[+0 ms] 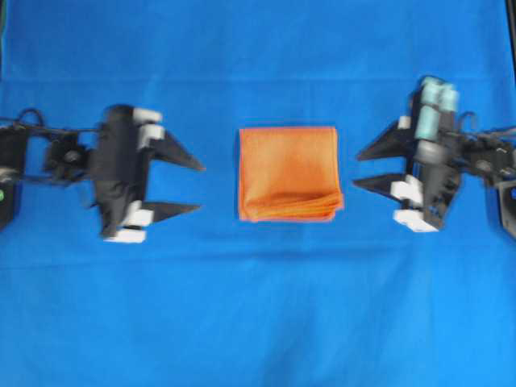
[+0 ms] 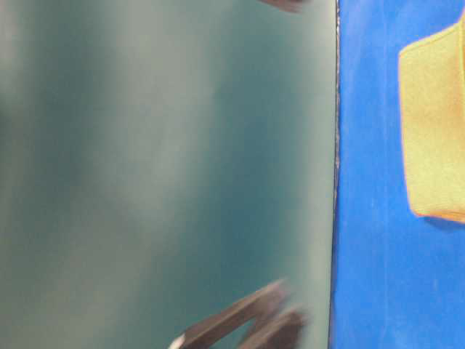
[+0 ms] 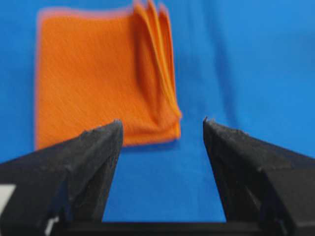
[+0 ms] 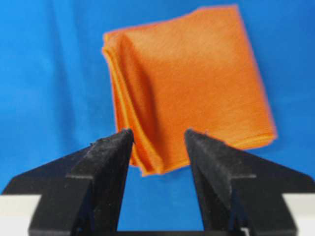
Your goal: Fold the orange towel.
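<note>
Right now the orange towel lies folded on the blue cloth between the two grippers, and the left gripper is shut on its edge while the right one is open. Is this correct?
Not quite. The left gripper is open too and holds nothing; it stands apart from the orange towel, as the overhead view and the left wrist view show. The rest is right: the towel lies folded on the blue cloth, and the right gripper is open.

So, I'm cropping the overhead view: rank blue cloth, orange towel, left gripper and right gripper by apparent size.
1. blue cloth
2. orange towel
3. left gripper and right gripper: look alike.
</note>
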{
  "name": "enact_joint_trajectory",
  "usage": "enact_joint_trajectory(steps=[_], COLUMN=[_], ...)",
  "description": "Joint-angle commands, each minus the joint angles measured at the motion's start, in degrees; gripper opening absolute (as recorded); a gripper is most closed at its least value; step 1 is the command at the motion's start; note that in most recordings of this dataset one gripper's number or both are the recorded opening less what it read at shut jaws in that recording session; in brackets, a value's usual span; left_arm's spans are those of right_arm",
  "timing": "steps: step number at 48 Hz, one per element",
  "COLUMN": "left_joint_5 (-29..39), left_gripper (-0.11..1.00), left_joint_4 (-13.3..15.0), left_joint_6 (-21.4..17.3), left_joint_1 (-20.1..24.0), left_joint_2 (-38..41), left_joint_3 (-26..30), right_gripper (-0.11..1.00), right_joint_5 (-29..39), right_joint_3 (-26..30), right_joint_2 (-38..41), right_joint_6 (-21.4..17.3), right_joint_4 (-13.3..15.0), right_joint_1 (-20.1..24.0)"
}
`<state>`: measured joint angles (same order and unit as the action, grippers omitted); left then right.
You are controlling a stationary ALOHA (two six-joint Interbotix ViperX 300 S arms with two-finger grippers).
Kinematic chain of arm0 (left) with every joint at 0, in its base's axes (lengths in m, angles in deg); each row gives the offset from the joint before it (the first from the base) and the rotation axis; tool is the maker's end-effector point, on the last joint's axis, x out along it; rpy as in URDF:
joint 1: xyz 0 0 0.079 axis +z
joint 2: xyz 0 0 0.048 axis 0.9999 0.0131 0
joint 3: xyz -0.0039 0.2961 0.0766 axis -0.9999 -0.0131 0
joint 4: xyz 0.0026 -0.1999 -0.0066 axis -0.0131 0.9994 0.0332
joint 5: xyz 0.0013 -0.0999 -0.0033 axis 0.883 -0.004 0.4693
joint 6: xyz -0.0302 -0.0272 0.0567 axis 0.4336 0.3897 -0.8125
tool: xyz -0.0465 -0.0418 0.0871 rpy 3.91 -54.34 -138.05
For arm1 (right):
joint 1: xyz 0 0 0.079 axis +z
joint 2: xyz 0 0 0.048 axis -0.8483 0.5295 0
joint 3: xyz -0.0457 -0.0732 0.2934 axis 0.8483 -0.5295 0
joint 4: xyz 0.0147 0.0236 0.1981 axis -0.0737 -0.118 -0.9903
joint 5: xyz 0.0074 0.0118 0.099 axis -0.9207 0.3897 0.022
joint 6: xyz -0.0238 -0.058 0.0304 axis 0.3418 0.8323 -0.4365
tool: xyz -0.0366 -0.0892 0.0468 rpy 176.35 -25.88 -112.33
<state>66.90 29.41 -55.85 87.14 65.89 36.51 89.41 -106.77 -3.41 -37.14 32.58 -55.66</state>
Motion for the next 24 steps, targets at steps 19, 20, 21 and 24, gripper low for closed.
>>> enact_joint_trajectory(steps=[19, 20, 21, 24], left_joint_5=[4.48, 5.19, 5.89, 8.00], left_gripper=[0.60, 0.60, 0.60, 0.60], left_joint_4=[0.00, 0.00, 0.00, 0.00], left_joint_6=[-2.72, -2.72, -2.81, -2.72], left_joint_1=[3.25, 3.52, 3.87, 4.75], left_joint_2=[-33.22, -34.37, -35.51, -38.67], left_joint_3=[-10.37, -10.63, -10.99, -11.78], right_gripper=[0.52, 0.52, 0.52, 0.52], right_joint_5=[8.70, 8.70, 8.79, 8.70], right_joint_3=[-1.93, -2.20, -2.46, -3.43], right_joint_2=[-21.88, -22.24, -22.76, -23.91], right_joint_6=[0.00, 0.00, 0.00, 0.00], right_joint_4=[5.19, 5.27, 5.45, 5.98], right_joint_1=[-0.26, -0.26, -0.26, -0.26])
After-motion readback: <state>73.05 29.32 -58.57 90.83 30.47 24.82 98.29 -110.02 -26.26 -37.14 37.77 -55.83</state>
